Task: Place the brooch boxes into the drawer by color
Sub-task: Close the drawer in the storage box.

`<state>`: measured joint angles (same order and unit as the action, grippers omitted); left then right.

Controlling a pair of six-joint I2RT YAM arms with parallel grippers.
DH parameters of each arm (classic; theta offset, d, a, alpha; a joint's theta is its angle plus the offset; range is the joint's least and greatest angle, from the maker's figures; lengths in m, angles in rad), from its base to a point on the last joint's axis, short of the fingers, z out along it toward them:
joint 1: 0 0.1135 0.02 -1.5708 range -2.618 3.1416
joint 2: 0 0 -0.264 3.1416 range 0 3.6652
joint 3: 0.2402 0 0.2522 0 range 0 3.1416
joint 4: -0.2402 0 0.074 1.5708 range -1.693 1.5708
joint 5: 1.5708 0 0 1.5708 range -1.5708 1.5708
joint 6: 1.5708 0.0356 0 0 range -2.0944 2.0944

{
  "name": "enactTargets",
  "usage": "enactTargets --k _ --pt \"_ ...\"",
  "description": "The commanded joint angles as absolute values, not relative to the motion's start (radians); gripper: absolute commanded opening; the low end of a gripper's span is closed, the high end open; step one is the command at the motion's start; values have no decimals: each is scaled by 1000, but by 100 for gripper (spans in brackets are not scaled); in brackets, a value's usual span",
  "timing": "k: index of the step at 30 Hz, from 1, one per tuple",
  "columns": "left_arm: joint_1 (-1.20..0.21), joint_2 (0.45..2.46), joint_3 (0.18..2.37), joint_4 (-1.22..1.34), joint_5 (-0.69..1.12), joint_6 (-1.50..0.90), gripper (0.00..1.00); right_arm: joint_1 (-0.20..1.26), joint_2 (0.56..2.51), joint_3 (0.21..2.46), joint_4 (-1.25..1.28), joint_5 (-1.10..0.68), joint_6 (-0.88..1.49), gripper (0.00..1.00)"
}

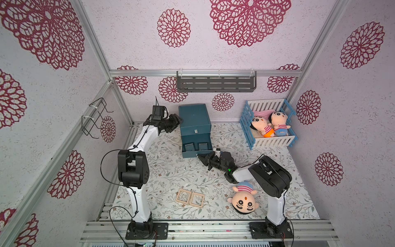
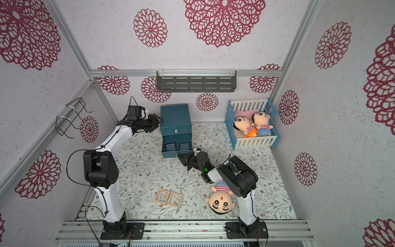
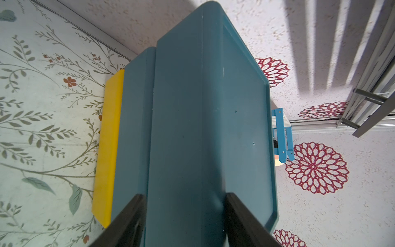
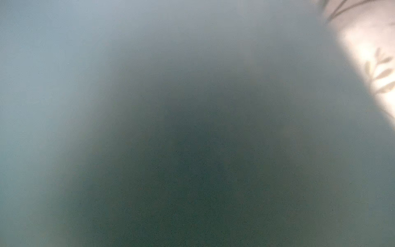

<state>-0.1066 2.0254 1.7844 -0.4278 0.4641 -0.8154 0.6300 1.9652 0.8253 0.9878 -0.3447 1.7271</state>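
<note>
Left gripper (image 1: 177, 120) is part open at the teal cabinet (image 1: 194, 116) by its upper side edge, fingers (image 3: 132, 213) either side of it. Right gripper (image 1: 201, 158) is pressed together, tips at the middle of the open drawer's front; its wrist view is a teal blur. Two dark brooch boxes (image 1: 188, 147) lie in the drawer, just behind those tips. Two wood-coloured brooch boxes (image 1: 190, 198) lie side by side, touching, on the worktop (image 1: 171, 171), well apart from both grippers.

Teal drawer cabinet (image 1: 194, 116), pale-wood brooch boxes (image 1: 190, 197), leafy mat (image 1: 171, 171), crimson-rosette walls (image 1: 213, 53)
</note>
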Motion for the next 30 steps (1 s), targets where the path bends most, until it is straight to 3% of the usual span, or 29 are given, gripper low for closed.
enactTargets --k 1,30 --pt "-114 2054 1785 -486 466 -801 63 631 1917 864 930 -289 1663 0" --pt "-132 2057 1771 -467 463 -820 62 608 2065 1114 840 -187 1563 0"
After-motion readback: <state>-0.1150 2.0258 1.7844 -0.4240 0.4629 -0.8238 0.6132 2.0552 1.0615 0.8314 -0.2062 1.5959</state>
